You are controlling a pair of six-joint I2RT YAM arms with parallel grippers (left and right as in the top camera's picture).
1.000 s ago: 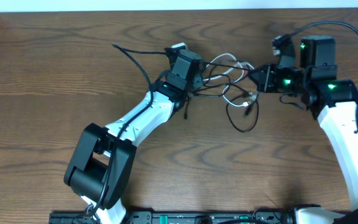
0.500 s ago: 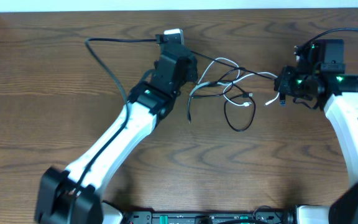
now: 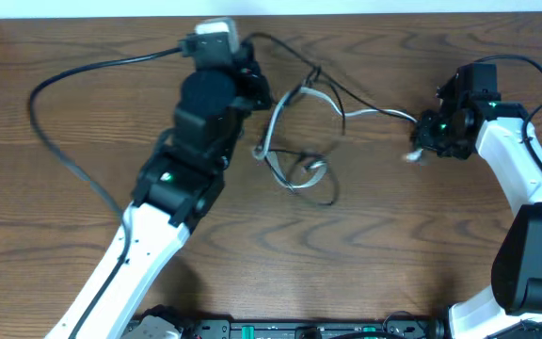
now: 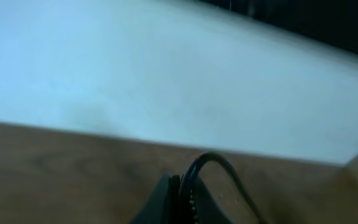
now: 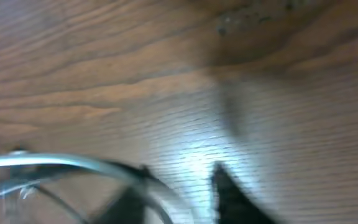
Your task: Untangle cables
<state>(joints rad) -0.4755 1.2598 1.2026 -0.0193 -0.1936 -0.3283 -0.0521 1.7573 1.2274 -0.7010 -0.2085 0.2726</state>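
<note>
**Station Status: Cables Stretched Between Two Grippers**

**Overhead view**
- The cables hang above the wooden table (image 3: 422, 254), in the middle between the two arms.
- The white cable (image 3: 374, 114) has its long axis running left to right. From a bend beside the left gripper (image 3: 250, 87) it arcs over and reaches right to the right gripper (image 3: 428, 135). A white plug end (image 3: 412, 155) dangles in the air just beside that gripper, on its left.
- The black cable (image 3: 327, 83) leaves the left gripper and curves right and down. It crosses the white one.
- Below, both cords gather in small loops (image 3: 299, 174), near the left gripper and well apart from the right one.
- The left arm reaches diagonally from the bottom-left corner, with its wrist near the far table edge.
- The right arm comes up the right side and bends inward, with its gripper facing left.

**Left wrist view**
- The image is blurred. The left gripper (image 4: 182, 190) has its fingers together, clamped on the black cable (image 4: 213, 160).
- The cord rises from the fingertips and arches over to the right. The far table edge and a pale wall are behind it.

**Right wrist view**
- The image is blurred. The right gripper (image 5: 179, 193) has its two dark fingertips standing apart above the wood grain.
- The white cable (image 5: 61, 162) enters from the left and curves down beside the left-hand fingertip. Contact cannot be told.
</note>
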